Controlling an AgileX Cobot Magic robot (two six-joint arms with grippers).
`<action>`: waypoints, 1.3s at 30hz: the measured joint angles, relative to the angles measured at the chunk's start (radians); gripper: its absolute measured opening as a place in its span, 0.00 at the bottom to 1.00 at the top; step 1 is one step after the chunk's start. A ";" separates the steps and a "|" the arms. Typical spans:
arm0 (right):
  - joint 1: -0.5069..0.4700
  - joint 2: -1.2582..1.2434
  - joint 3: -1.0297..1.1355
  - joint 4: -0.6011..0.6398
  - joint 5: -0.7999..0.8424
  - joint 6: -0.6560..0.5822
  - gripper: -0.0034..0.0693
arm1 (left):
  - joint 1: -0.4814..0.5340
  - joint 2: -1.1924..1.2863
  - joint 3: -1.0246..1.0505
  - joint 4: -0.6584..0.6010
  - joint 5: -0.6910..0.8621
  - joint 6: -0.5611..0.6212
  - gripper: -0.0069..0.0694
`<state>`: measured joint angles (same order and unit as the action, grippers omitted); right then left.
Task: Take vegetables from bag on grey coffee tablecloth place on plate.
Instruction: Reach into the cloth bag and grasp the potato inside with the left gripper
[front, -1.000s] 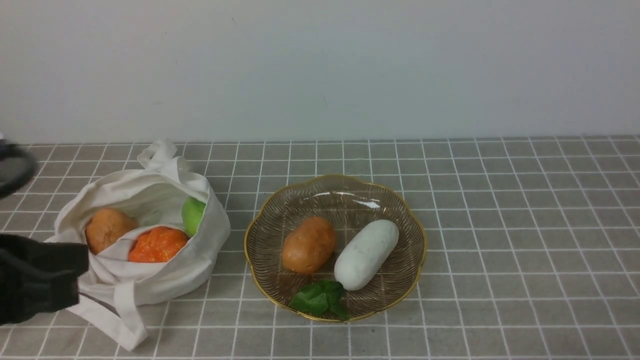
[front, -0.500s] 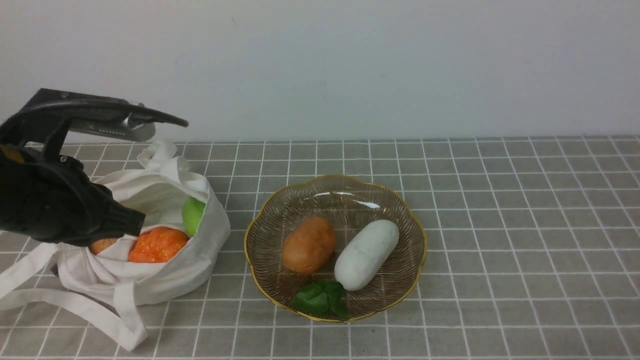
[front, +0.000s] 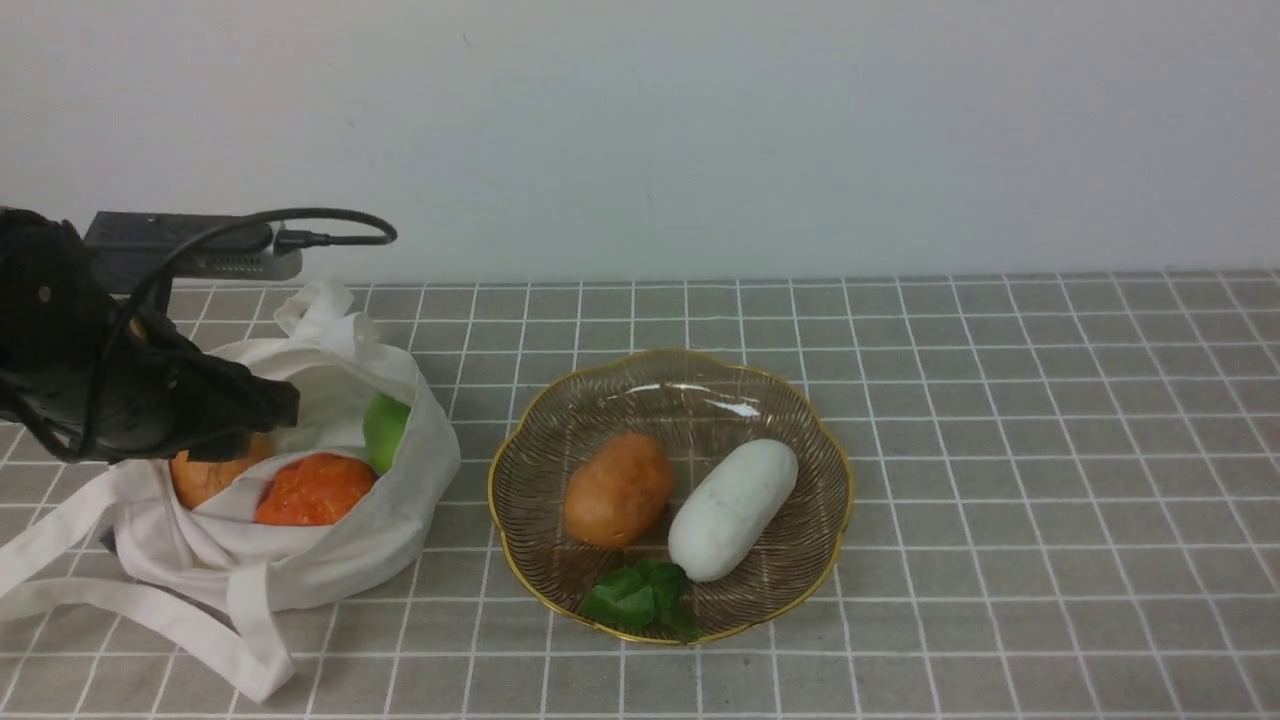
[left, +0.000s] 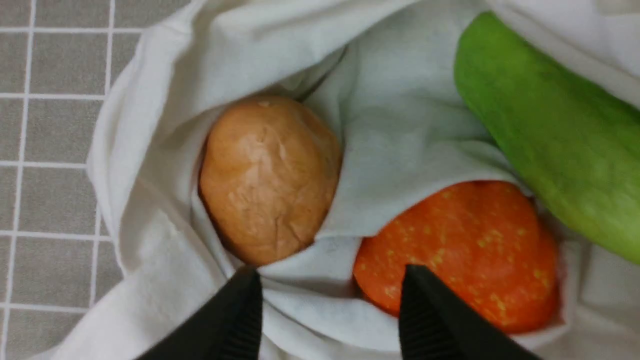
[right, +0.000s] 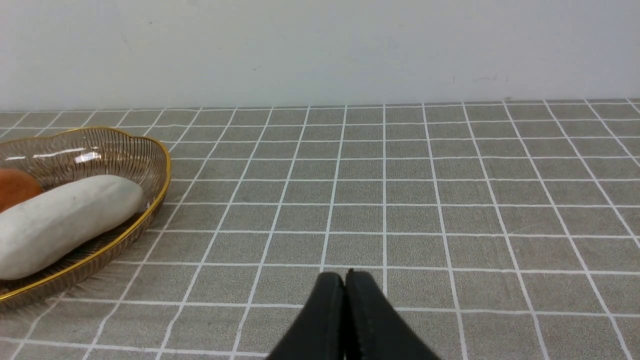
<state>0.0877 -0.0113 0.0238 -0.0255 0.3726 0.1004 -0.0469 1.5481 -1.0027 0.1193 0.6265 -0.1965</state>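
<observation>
The off-white bag (front: 330, 540) lies open at the left on the grey coffee tablecloth (front: 1000, 480). Inside it are a brown potato (front: 200, 478), an orange pumpkin (front: 315, 490) and a light green cucumber (front: 385, 430); all three show in the left wrist view: potato (left: 270, 175), pumpkin (left: 465, 250), cucumber (left: 550, 135). My left gripper (left: 330, 285) is open and empty, just above the bag's mouth between potato and pumpkin. The plate (front: 800, 410) holds another brown potato (front: 617, 490). My right gripper (right: 345, 280) is shut and empty, low over the cloth to the right of the plate (right: 150, 205).
A white oblong gourd (front: 732, 510) and dark green leaves (front: 640, 598) also lie in the plate. The bag's strap handles (front: 120, 600) trail over the cloth at the front left. A pale wall stands behind the table.
My left arm has come in from the left edge and now hangs over the bag's mouth. The bag's strap has been pulled out to the front left.
</observation>
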 joint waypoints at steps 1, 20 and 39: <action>0.000 0.000 0.000 0.000 0.000 0.000 0.03 | 0.006 0.014 -0.005 0.001 -0.010 -0.003 0.60; 0.000 0.000 0.000 0.000 0.000 0.000 0.03 | 0.037 0.258 -0.130 0.131 -0.057 -0.067 0.72; 0.000 0.000 0.000 0.000 0.000 0.000 0.03 | 0.037 0.316 -0.145 0.139 -0.085 -0.075 0.66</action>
<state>0.0877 -0.0113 0.0238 -0.0255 0.3726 0.1004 -0.0095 1.8644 -1.1478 0.2579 0.5416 -0.2713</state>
